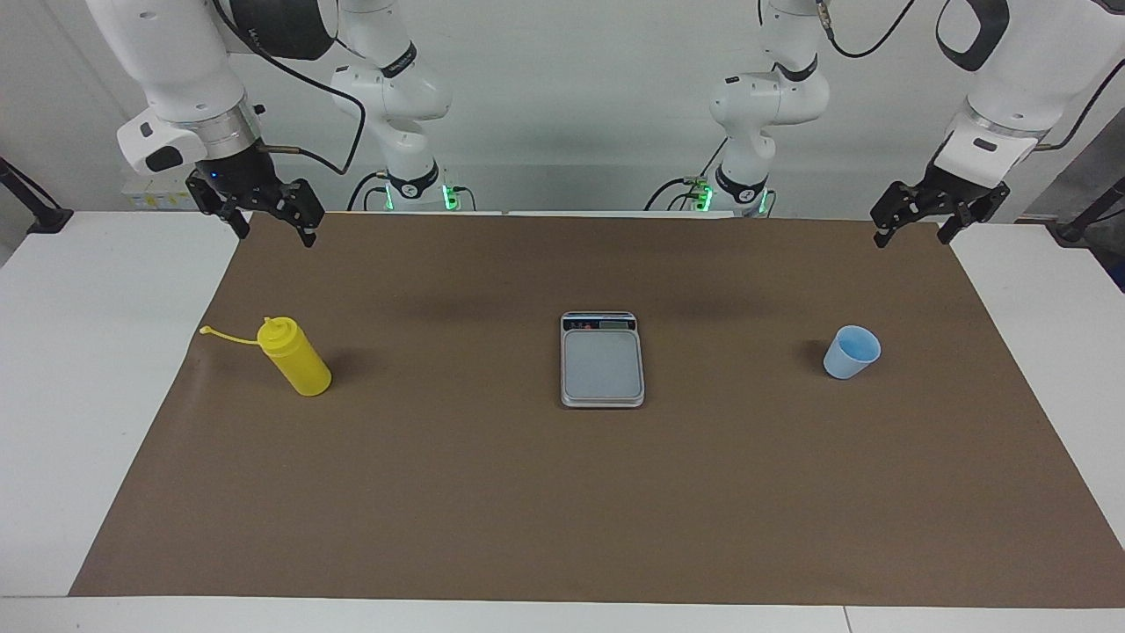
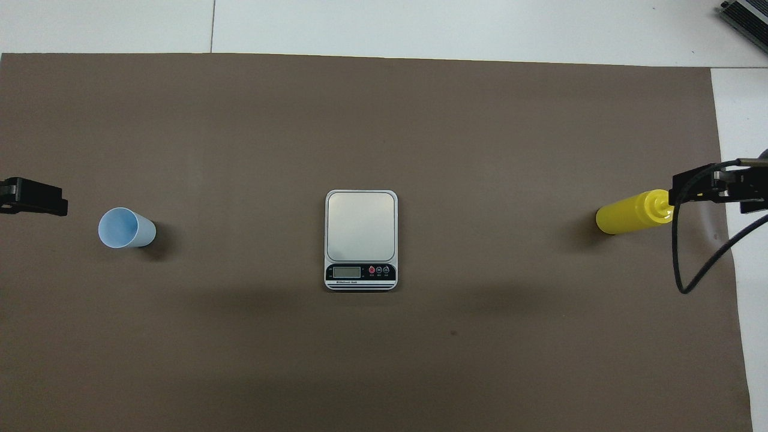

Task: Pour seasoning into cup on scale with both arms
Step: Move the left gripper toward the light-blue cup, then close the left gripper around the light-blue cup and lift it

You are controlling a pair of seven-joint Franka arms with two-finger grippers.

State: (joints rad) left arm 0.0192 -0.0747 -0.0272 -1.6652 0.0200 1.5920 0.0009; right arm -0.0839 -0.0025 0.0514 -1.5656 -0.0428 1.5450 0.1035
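Note:
The yellow seasoning bottle (image 1: 295, 358) (image 2: 630, 218) stands upright on the brown mat toward the right arm's end, its cap strap hanging out to the side. My right gripper (image 1: 274, 233) (image 2: 714, 187) hangs open in the air above that end of the mat, holding nothing. The light blue cup (image 1: 851, 352) (image 2: 125, 228) stands upright toward the left arm's end. My left gripper (image 1: 912, 236) (image 2: 36, 198) hangs open and empty above that end. The scale (image 1: 602, 359) (image 2: 360, 239) lies between bottle and cup, nothing on its plate, display strip toward the robots.
The brown mat (image 1: 562, 492) covers most of the white table (image 1: 79, 352). A black cable (image 2: 681, 252) loops beside the right arm's wrist, high above the bottle. Black clamps sit at both table ends near the robots.

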